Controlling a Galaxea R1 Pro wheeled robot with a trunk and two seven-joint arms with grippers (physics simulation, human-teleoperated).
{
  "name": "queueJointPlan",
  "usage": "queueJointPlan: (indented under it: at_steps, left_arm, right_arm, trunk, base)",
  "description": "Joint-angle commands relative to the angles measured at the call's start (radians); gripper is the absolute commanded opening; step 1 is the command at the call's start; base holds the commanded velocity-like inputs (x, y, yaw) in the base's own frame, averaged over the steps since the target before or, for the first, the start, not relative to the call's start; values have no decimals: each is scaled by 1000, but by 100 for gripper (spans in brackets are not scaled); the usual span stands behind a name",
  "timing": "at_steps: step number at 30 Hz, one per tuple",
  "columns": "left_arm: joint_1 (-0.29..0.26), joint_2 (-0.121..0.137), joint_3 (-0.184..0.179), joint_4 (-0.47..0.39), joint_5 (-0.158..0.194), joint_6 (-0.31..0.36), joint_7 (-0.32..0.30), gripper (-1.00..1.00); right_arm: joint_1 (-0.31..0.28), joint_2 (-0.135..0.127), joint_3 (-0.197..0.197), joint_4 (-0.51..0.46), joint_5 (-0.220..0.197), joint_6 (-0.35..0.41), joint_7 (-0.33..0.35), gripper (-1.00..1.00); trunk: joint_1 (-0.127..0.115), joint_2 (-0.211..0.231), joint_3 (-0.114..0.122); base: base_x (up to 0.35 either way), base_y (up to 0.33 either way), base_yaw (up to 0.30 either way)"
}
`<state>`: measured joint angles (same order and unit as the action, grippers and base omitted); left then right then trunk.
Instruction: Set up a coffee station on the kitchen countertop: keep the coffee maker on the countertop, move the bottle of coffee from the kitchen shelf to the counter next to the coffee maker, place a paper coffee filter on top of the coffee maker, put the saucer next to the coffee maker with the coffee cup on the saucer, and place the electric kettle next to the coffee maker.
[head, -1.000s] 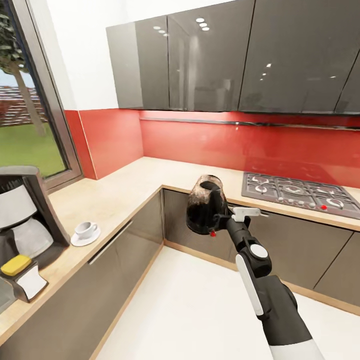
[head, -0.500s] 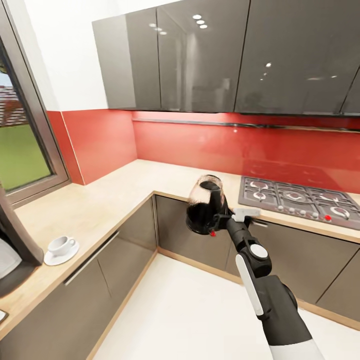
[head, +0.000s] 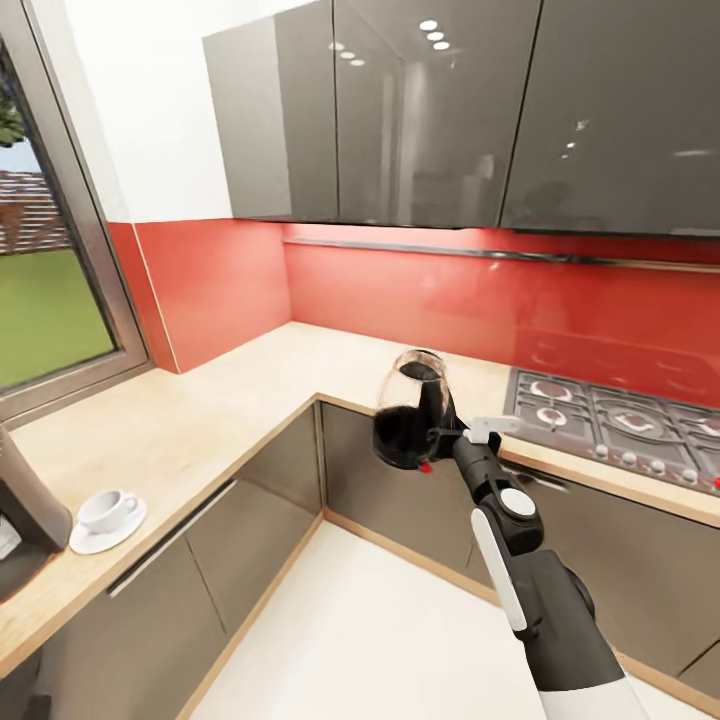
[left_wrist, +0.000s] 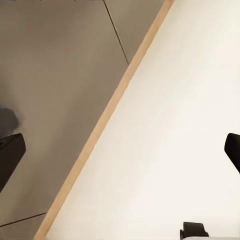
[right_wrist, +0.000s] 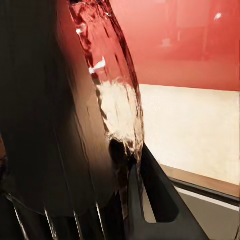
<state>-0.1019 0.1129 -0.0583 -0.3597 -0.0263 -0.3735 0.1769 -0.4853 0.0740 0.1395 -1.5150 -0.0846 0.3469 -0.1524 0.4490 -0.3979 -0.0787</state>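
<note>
At about nine o'clock in the head view, the dark edge of the coffee maker (head: 25, 510) stands on the L-shaped counter (head: 200, 420), with the cup (head: 107, 508) on its saucer (head: 105, 530) just beside it. Near centre, the right gripper (head: 432, 440) is clamped on the kettle (head: 408, 420), held in the air above the floor (head: 400, 620); the hob (head: 610, 420) lies at three o'clock. The left gripper (left_wrist: 120, 155) hangs open over the floor. Swinging toward the coffee maker, the kettle could likely clip the cup or slip loose.
</note>
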Motion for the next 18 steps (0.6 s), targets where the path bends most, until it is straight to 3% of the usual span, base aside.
queueJointPlan:
  at_steps: [1, 6, 12, 15, 18]
  left_arm:
    - [-1, 1, -6, 1, -3, -2, 9, 100]
    - [4, 2, -9, 11, -5, 3, 11, 100]
    - [7, 7, -11, 289, -6, 9, 14, 100]
    - [27, 4, -10, 381, -5, 23, 52, 100]
    - [52, 2, -9, 401, -3, 85, 83, 100]
  right_arm:
    - [-1, 0, 2, -2, -7, 4, -9, -100]
    - [-1, 0, 2, -2, -7, 4, -9, -100]
    - [-1, 1, 3, -2, -9, 5, -9, -100]
    - [-1, 1, 4, -2, -8, 6, -8, -100]
    - [-1, 1, 4, -2, -8, 6, -7, -100]
  trunk:
    - [1, -2, -2]
    - [1, -2, -2]
    - [1, -2, -2]
    - [1, -2, -2]
    - [1, -2, -2]
  base:
    - [278, -172, 275]
    - [207, -127, 275]
    - [20, -12, 275]
    - [1, -1, 275]
    - [0, 0, 275]
